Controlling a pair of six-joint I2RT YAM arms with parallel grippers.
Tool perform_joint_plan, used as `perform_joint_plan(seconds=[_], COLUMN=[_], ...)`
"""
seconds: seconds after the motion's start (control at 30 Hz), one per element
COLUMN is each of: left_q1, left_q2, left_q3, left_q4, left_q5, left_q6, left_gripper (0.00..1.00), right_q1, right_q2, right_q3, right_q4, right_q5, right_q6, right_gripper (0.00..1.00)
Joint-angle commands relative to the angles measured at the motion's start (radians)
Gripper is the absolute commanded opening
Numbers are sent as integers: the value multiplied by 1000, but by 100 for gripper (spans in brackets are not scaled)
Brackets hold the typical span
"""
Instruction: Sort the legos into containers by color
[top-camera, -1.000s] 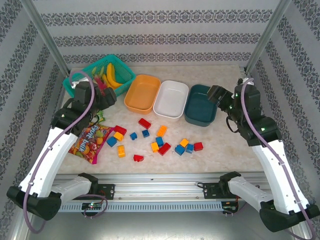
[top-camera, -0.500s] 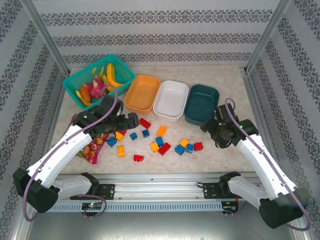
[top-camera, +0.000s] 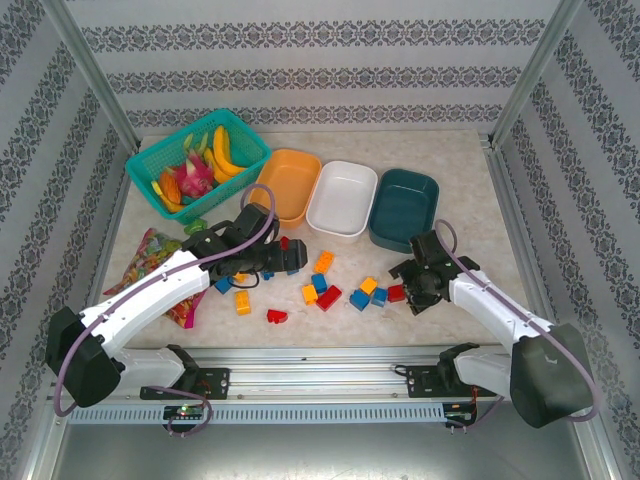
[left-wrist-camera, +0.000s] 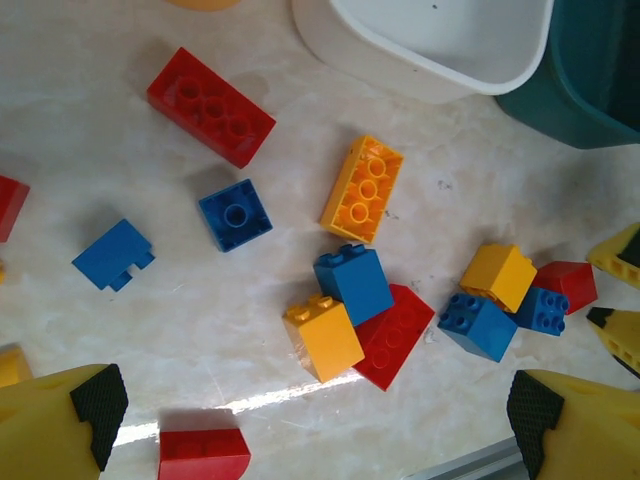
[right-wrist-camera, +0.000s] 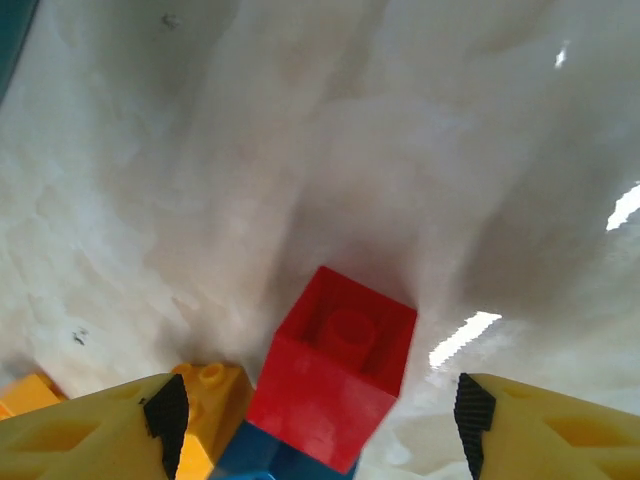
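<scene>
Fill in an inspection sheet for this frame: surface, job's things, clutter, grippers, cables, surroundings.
Surface: marbled table; bare patches look clean.
Job's things: legos in red, blue and orange-yellow lie scattered in front of the orange bowl, white bowl and teal bowl; all three bowls look empty.
Clutter: mesh basket with toy fruit at far left; snack bag partly under the left arm.
Grippers: left gripper open above the bricks; right gripper open, fingers either side of a red brick.
Cables: left cable and right cable, both purple; no snag seen.
Surroundings: patterned walls, metal frame posts.
</scene>
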Motion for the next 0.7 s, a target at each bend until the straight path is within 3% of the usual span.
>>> perform_joint_plan(seconds=[0.0,0.27,0.53,0.67], left_q1=[-18,-37,-59,-75], left_q2=[0,-12,-20,-19], left_q3=[0,-18,-51,-56], left_q4=[42,93,182,217], left_q5=[-10,38,169,218], left_q6=[-7,4,21,44], left_gripper=[100,100,100,99], right_q1=[-5,-6,-6,-7], right_q2=[24,68,73,41], right_q3=[-19,-59,-54,-57], right_q4=[61,102,73,56], right_q5=[-21,-43,-26,-5], right_q6=[77,162,175,173], right_gripper=[70,58,31,24])
